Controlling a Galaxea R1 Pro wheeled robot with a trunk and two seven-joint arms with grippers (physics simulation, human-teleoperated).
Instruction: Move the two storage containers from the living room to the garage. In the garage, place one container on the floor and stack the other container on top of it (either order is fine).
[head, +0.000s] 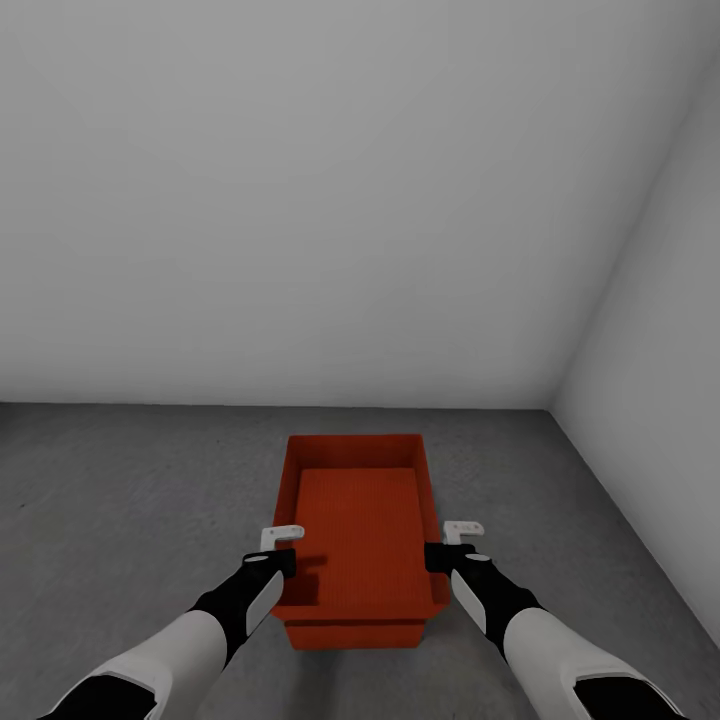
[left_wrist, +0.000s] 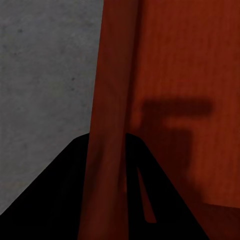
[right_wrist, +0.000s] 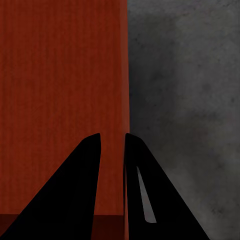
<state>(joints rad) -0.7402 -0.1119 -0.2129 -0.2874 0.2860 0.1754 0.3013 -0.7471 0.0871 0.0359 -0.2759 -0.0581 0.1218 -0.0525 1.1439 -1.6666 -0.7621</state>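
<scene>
While we look down from the head camera, we see a red-orange storage container held between our two arms above the dark grey concrete floor of the garage, near a corner where two plain white-grey walls meet. Its open top faces up and we can see straight to its flat, finely ribbed bottom; nothing lies inside it. Just below its near edge more red-orange shows, though we cannot tell whether it is the outside of its front wall or something else underneath.

Our left gripper sits on the container's left long wall near the front. From the left wrist camera the red wall runs between the two black fingers, one outside over the concrete and one inside over the bin's bottom, so the claw is clamped on that wall. A dark shadow of the gripper falls on the bottom there.

Our right gripper is on the right long wall. From the right wrist camera the thin red rim stands in the narrow gap between its fingers, the inner one standing clear of it, with the bin's inside to one side and concrete on the other.
</scene>
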